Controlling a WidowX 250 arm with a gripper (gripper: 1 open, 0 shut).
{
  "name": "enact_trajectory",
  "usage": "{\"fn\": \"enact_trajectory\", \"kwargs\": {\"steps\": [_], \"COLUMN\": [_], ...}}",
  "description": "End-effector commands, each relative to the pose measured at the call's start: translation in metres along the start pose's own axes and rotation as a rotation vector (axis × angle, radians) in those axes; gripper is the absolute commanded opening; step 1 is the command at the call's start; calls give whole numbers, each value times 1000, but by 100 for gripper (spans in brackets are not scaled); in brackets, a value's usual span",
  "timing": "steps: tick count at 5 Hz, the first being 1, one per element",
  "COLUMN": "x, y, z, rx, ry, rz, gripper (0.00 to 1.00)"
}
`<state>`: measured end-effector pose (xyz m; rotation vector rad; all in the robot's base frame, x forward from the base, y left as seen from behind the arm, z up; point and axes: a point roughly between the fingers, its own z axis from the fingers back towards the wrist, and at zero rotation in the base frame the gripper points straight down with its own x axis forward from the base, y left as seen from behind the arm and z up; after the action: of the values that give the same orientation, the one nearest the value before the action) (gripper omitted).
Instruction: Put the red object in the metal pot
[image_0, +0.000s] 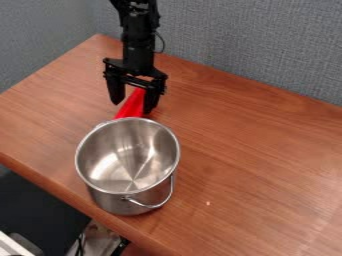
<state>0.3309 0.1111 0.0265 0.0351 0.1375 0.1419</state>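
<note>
Red bar (131, 104) lies on the table (254, 130) just behind the pot (127, 165), not yet gripped. Gripper (135, 95) straddles it, jaws wide; next, I judge, close, lift, carry over the pot.

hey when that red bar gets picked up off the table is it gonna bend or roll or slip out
The long flat red rectangular bar looks straight and evenly edged, so it is probably stiff rather than floppy. Its flat faces make rolling unlikely. The open pincer straddles it near one end, so it may tilt when lifted. It looks smooth, so some slipping is possible.
</note>
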Motion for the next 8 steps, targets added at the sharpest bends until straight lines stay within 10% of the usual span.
{"fn": "enact_trajectory", "kwargs": {"steps": [1, 8], "x": [4, 5], "y": [8, 7], "z": [10, 6], "rx": [-3, -7], "ry": [-54, -109], "rz": [17, 34], "gripper": [100, 100]}}
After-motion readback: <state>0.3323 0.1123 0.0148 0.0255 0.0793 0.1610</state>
